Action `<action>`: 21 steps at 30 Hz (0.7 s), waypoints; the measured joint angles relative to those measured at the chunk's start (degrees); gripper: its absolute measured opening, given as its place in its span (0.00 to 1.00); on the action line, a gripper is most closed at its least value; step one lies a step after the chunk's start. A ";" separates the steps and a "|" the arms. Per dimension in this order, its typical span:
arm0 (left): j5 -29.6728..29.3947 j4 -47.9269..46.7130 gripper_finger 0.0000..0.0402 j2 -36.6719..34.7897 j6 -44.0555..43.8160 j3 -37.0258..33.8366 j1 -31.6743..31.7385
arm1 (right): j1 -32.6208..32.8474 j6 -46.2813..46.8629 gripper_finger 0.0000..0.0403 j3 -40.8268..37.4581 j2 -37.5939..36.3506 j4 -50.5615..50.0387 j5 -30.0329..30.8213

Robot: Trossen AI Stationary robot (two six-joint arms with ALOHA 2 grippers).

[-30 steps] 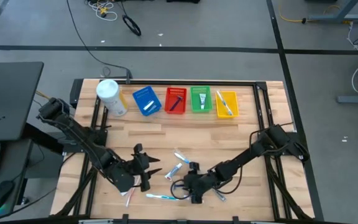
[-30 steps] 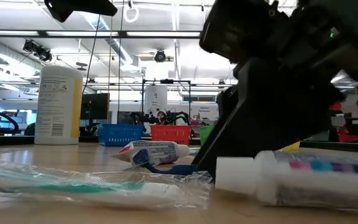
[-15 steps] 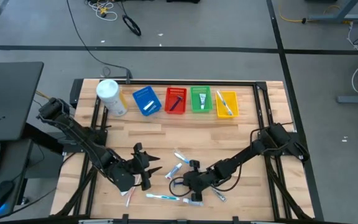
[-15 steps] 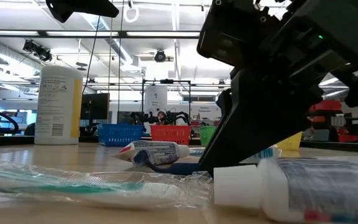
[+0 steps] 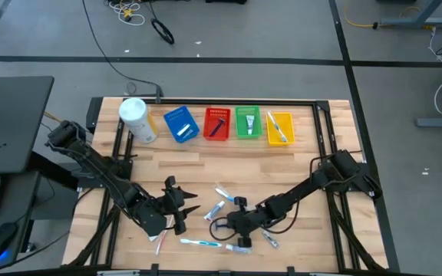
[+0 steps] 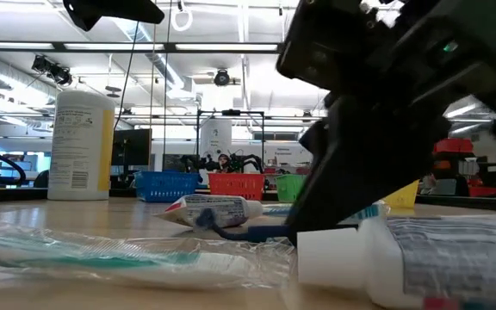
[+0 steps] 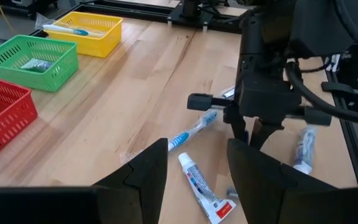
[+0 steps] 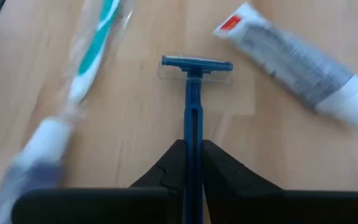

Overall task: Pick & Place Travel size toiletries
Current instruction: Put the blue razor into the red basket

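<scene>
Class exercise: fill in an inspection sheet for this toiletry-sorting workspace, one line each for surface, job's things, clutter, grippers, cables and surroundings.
Surface: wooden table, bare planks between the baskets and the arms.
Job's things: blue razor flat on the wood; toothpaste tube and wrapped toothbrush lie beside it; more toiletries sit in the red basket, green basket and yellow basket.
Clutter: white canister beside the blue basket.
Grippers: right gripper shut on the blue razor's handle; left gripper open, holding nothing.
Cables: black cable looped by the right gripper.
Surroundings: grey floor with loose cords; desk with keyboard at one side.
</scene>
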 joint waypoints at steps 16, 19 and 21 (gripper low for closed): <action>0.00 -0.50 0.44 0.00 0.19 0.02 -0.01 | -1.79 -8.57 0.10 0.03 -9.46 1.08 12.50; -0.07 -0.49 0.44 0.00 0.19 0.02 -0.01 | -2.80 -8.61 0.10 0.05 -9.50 1.10 16.20; -0.14 -0.48 0.44 0.00 0.19 0.02 0.00 | -3.64 -8.59 0.10 0.08 -9.50 1.08 17.54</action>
